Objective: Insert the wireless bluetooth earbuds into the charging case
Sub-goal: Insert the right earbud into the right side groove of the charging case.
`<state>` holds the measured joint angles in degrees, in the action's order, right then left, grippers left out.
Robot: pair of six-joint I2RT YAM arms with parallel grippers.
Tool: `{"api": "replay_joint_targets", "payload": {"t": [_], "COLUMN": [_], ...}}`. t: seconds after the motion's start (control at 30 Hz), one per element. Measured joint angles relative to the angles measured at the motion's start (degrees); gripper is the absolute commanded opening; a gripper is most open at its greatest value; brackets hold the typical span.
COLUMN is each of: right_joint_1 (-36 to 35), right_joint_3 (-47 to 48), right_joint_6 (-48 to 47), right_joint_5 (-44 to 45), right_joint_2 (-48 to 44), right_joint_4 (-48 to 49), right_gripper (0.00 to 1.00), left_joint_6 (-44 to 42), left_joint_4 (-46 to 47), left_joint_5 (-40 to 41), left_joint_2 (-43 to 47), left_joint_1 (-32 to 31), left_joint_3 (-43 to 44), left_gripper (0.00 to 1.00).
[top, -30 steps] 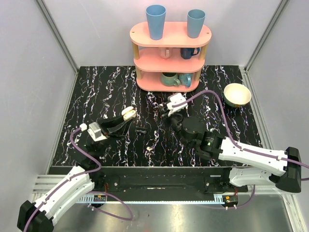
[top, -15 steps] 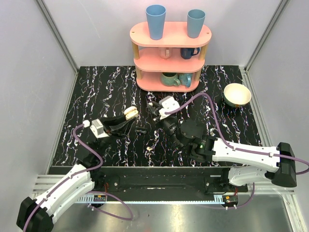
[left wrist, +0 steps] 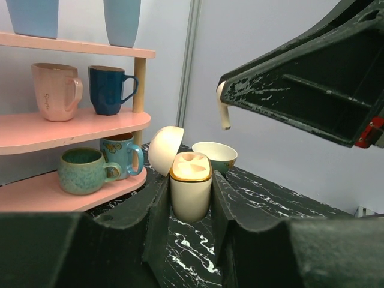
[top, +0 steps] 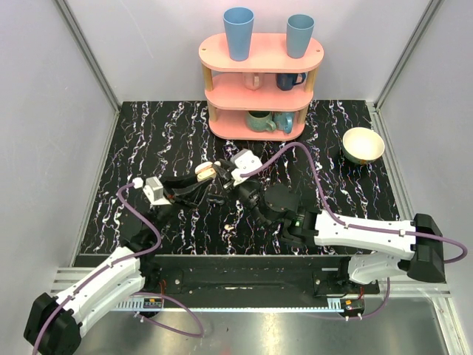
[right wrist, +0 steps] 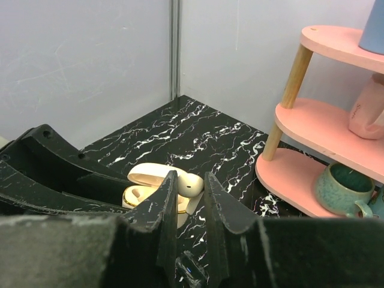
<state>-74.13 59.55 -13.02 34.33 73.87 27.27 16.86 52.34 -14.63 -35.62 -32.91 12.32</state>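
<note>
Midway across the worktop (top: 148, 140), the left fingers (left wrist: 157, 207) are clamping the open charging case (left wrist: 191, 186), drifting slightly rightward; the right fingers (right wrist: 163, 207), having swung leftward, are arriving just beside it, pinching one earbud (right wrist: 191, 185).

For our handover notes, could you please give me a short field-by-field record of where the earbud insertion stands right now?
left tool: shut on the charging case, holding it upright
case state: lid open, tipped back
right tool: shut on an earbud
earbud position: close to the case opening, apart from it in the left wrist view, not yet inserted
second earbud: cannot tell where it is
background: pink shelf at the back, cream bowl at the right
</note>
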Motion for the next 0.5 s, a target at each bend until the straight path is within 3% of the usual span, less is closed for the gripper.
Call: {"api": "replay_joint_targets", "payload": {"t": [0.5], "right_joint_1": [-0.02], "right_joint_3": [0.02], "right_joint_6": [0.44], "right_joint_5": [-0.85], "right_joint_2": [2.58], "right_joint_4": [1.51], "right_gripper": [0.13], "left_joint_6": [0.61], "left_joint_4": [1.75], "left_joint_5": [-0.28], "left_joint_2": [-0.66], "left_joint_1": [-0.85], "left_joint_3": [0.0], "left_gripper": [0.0]}}
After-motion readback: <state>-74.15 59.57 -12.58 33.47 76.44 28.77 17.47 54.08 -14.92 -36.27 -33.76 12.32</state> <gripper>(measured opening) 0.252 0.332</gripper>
